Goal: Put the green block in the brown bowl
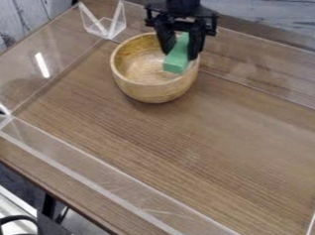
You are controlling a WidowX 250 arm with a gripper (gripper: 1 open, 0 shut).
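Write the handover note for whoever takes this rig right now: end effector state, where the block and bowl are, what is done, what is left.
End effector: pointing down, shut on the green block, which is held roughly level.
Green block: over the inside of the brown bowl, right half, its near end about at the rim; whether it touches the bowl's floor cannot be told.
Brown bowl: upright on the wooden table, far side, nothing else in it.
Done: block picked up and brought over the bowl.
Left: lower if needed, open the jaws, withdraw the arm.
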